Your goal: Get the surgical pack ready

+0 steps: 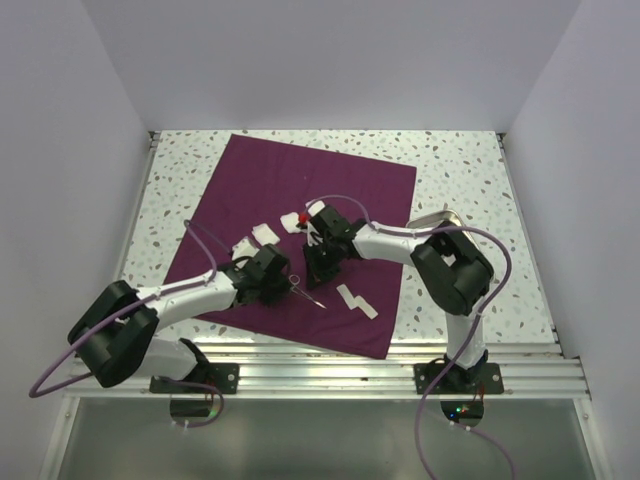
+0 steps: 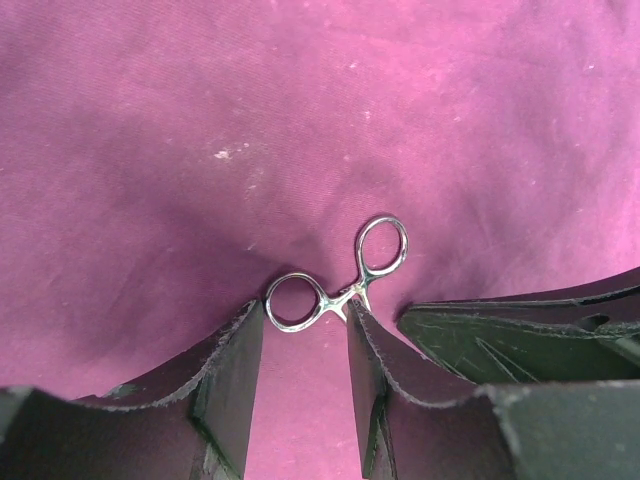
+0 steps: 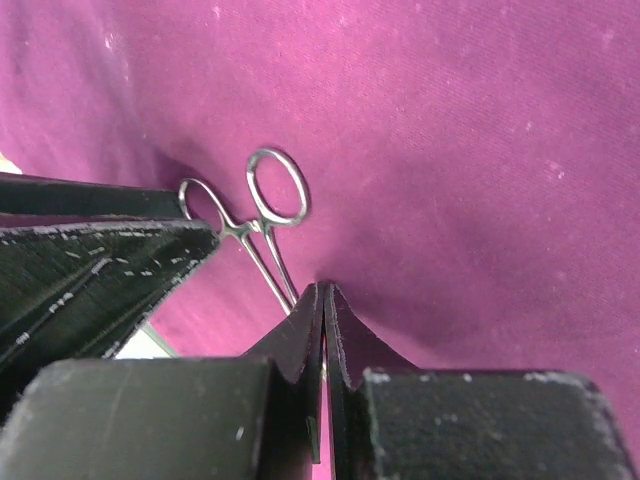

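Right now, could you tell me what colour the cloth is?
The cloth is plain dark purple, best seen in the top external view.

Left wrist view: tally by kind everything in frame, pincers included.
Purple cloth: 1
Metal clamp: 1
Pincers: 2 (left pincer, open; right pincer, partly in frame)
Total: 4

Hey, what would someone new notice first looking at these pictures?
A big purple cloth lies spread flat across the speckled table. At its middle both arms meet: the right hand is shut beside a steel clamp, with the left hand open close by.
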